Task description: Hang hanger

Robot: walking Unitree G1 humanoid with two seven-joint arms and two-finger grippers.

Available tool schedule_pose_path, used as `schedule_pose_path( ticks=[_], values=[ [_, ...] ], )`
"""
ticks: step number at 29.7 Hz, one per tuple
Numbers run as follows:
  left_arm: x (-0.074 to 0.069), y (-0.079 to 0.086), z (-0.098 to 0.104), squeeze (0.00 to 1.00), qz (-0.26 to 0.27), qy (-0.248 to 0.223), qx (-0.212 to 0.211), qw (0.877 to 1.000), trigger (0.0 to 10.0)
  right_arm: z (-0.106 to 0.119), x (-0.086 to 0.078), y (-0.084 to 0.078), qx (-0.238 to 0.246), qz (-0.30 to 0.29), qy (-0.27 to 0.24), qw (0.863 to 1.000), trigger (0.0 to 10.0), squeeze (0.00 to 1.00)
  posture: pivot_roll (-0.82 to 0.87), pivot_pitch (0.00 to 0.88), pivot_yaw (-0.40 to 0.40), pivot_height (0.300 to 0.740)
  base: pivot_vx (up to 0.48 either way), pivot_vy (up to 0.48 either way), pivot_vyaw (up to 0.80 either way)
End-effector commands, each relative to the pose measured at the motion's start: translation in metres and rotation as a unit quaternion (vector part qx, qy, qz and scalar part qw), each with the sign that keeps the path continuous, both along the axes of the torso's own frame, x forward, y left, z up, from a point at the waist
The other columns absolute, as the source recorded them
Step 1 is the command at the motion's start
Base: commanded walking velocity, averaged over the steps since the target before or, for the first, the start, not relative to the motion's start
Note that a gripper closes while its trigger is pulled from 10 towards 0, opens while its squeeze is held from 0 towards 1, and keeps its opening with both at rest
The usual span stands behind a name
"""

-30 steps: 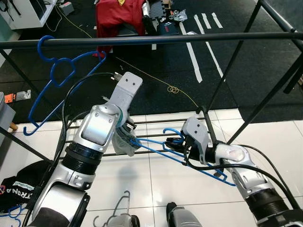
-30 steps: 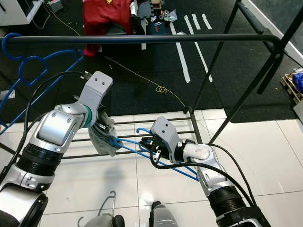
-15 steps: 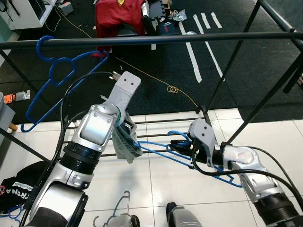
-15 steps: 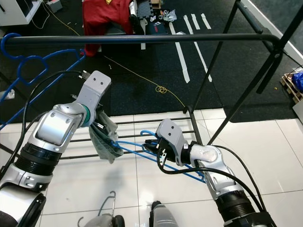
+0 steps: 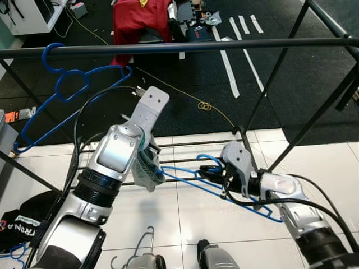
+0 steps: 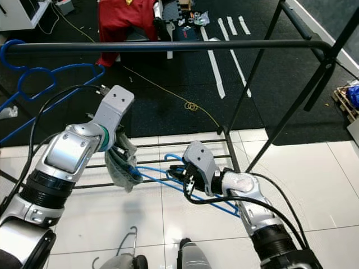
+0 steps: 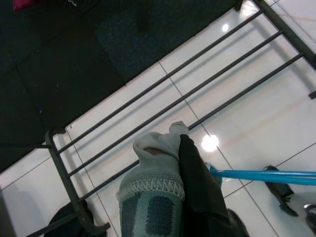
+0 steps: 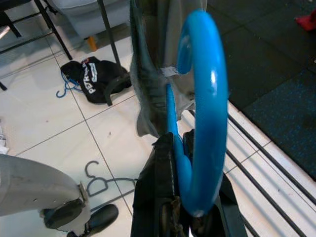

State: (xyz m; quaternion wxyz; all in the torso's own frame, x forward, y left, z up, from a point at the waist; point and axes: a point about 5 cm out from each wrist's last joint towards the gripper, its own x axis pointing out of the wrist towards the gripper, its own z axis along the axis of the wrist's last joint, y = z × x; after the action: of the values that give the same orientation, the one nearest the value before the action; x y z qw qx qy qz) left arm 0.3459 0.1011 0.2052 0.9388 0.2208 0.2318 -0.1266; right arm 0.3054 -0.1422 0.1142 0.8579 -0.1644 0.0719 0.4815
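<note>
"White floor tiles (image 5: 185, 218) under you?"

"Yes. Low under the black rail (image 5: 179, 47), my right gripper (image 5: 216, 174) pinches the blue hanger (image 5: 190, 180); my left gripper (image 5: 150, 168) pinches a grey cloth (image 5: 145, 175)."

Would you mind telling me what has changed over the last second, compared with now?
Little has changed. The right gripper dipped and has come back up a little, still clamped on the blue hanger near its hook. The left gripper still holds the grey cloth at the hanger's other end. The other blue hanger on the rail has swung slightly. Nothing was released.
</note>
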Motion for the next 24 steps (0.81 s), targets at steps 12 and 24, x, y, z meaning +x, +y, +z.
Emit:
schedule_pose_path(
  ticks=[12, 24],
  values=[
    [-0.003, -0.003, -0.003, 0.0, 0.008, -0.005, 0.017, 1.0, 10.0, -0.005, 0.004, 0.016, 0.006, 0.009, 0.005, 1.0, 10.0, 0.0, -0.05, 0.096, 0.099, 0.74, 0.0, 0.0, 0.0],
    [-0.001, 0.002, -0.002, 0.0, 0.016, -0.01, 0.029, 0.999, 10.0, -0.004, -0.008, -0.004, -0.02, 0.016, 0.0, 1.0, 10.0, 0.0, -0.06, 0.102, 0.104, 0.74, 0.0, 0.0, 0.0]
  ],
)
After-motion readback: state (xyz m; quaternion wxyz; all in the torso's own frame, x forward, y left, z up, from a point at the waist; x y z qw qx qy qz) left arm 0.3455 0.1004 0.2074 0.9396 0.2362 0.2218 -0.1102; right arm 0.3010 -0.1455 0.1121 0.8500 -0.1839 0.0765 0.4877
